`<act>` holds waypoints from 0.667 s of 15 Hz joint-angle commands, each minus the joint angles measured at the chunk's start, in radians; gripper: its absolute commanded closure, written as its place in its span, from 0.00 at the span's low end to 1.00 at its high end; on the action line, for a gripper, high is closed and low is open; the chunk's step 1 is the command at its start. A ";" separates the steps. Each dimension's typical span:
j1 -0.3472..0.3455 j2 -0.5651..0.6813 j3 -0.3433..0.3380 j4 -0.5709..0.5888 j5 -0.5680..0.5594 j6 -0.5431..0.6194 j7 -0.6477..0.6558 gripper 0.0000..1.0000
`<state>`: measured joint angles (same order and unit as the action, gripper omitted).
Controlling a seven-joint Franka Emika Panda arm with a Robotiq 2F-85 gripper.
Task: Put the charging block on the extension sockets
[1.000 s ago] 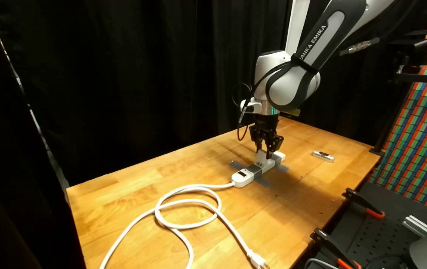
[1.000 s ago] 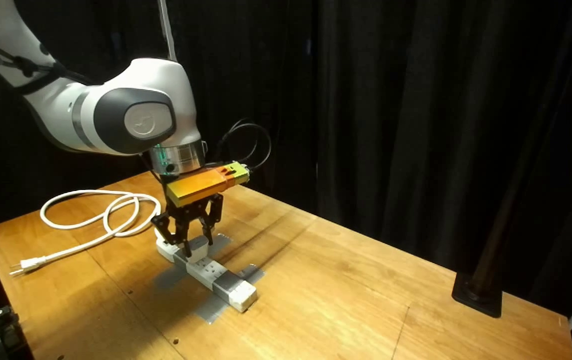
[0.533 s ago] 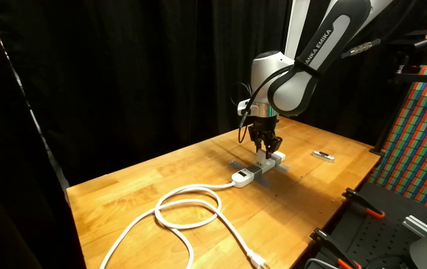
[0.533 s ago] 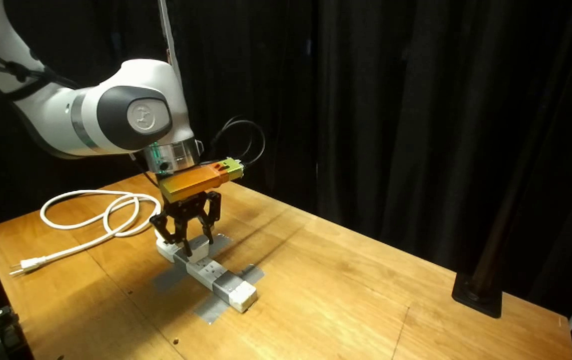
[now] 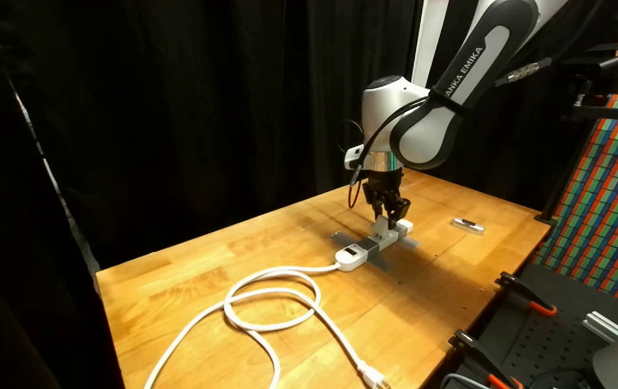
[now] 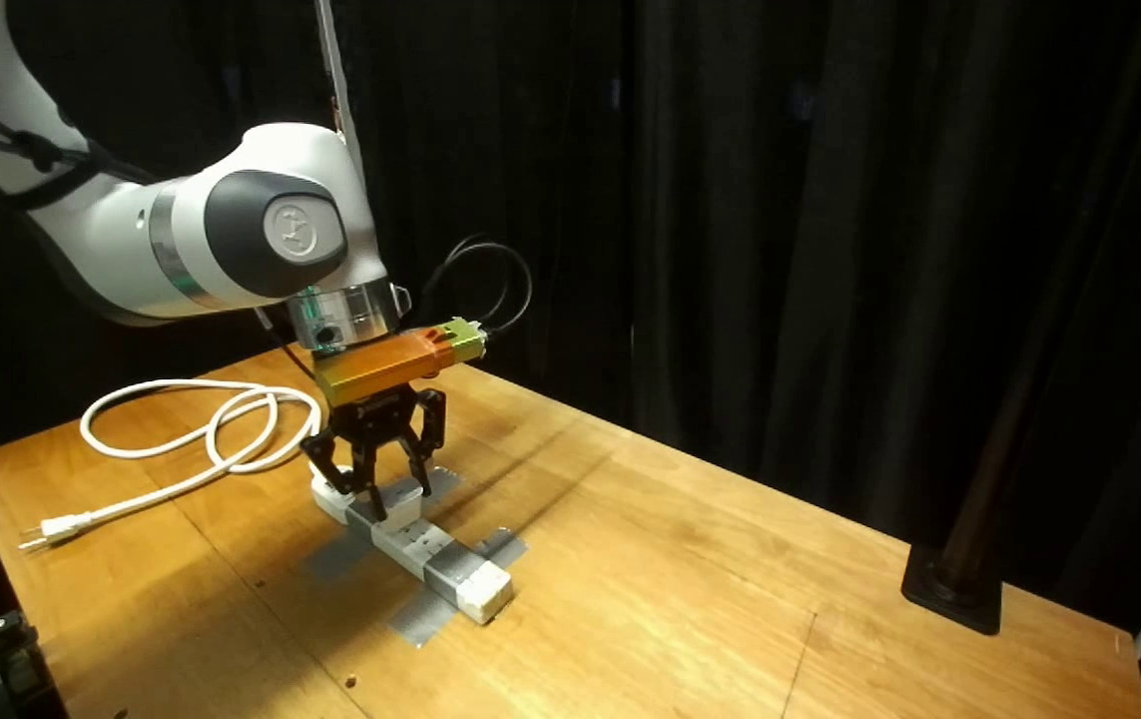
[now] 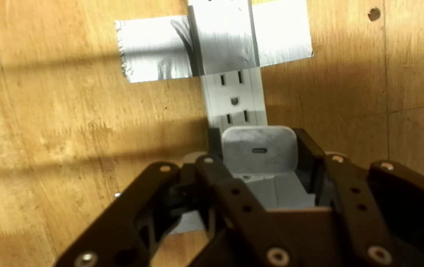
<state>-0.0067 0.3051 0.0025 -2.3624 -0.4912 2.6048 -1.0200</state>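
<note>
Against the frame from a second ago, the gripper [image 6: 402, 502] and the charging block [image 7: 259, 162] have shifted a little along the extension sockets [image 6: 415, 539], toward the end away from the cable [image 6: 153, 495]; the extension sockets and the cable lie just as they did.

The gripper is pinching the charging block from two sides, and the face with the port [image 7: 259, 150] looks up at the wrist camera. The charging block is over the extension sockets, between the two bands of silver tape [image 6: 454, 569] that cross them, nearer the cable-side band. Whether its prongs sit in the holes I cannot tell — the block itself covers that spot in the wrist view.

On the extension sockets, one outlet [image 7: 231, 91] toward the free end shows all three holes; the next, just beside the charging block, shows two slots, the rest hidden. The gripper's dark fingers [image 7: 306, 142] stand across the cable-side stretch in the wrist view.

The cable loops over the table [image 5: 417, 324] from the extension sockets, its plug [image 6: 64, 526] well apart from them. In an exterior view, a small pale bar [image 5: 468, 225] with a dark patch lies apart from their free end, on the side of the black clamps [image 5: 525, 293]. A black curtain [image 6: 780, 250] hangs behind the extension sockets in both exterior views.
</note>
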 commanded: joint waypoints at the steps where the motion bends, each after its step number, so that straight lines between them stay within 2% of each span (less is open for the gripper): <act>1: 0.006 0.001 -0.004 0.006 -0.015 -0.031 0.015 0.77; 10: -0.002 0.044 0.013 0.025 0.009 -0.048 -0.017 0.77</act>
<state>-0.0066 0.3157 0.0069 -2.3498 -0.4913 2.5904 -1.0212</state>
